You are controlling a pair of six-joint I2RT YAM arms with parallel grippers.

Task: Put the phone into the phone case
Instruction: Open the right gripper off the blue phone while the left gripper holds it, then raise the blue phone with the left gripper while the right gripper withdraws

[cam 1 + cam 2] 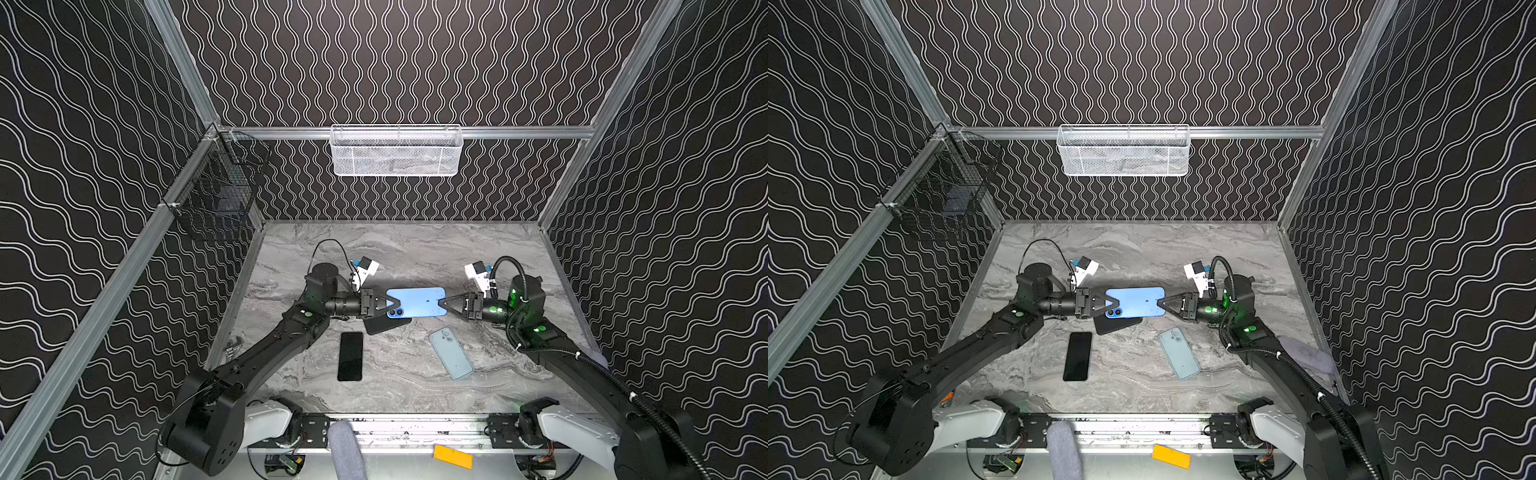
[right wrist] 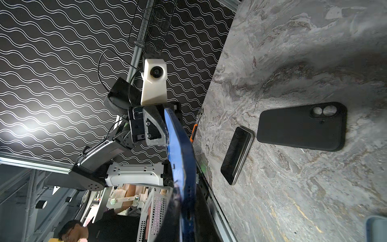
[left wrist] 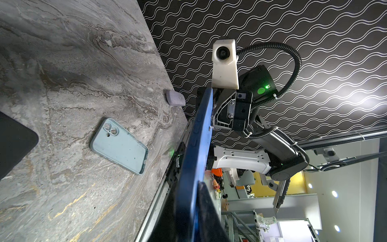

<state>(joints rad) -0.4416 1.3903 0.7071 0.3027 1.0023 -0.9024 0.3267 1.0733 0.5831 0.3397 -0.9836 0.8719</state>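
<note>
Blue phone (image 1: 415, 301) spanned our left tool (image 1: 390, 308) and right tool (image 1: 443, 306), each pinching an end; black phone (image 1: 350, 356) lay nearer the left.

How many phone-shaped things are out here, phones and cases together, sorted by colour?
Bright blue item: 1
Black: 2 (black phone, black case)
Pale blue-grey item: 1
Total: 4

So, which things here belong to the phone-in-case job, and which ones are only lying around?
Job: blue phone, gripped at its ends by left gripper and right gripper; one of the two cases, flat on the table.
Lying about: black phone, the other case, white basket, wire basket, yellow block.
</note>
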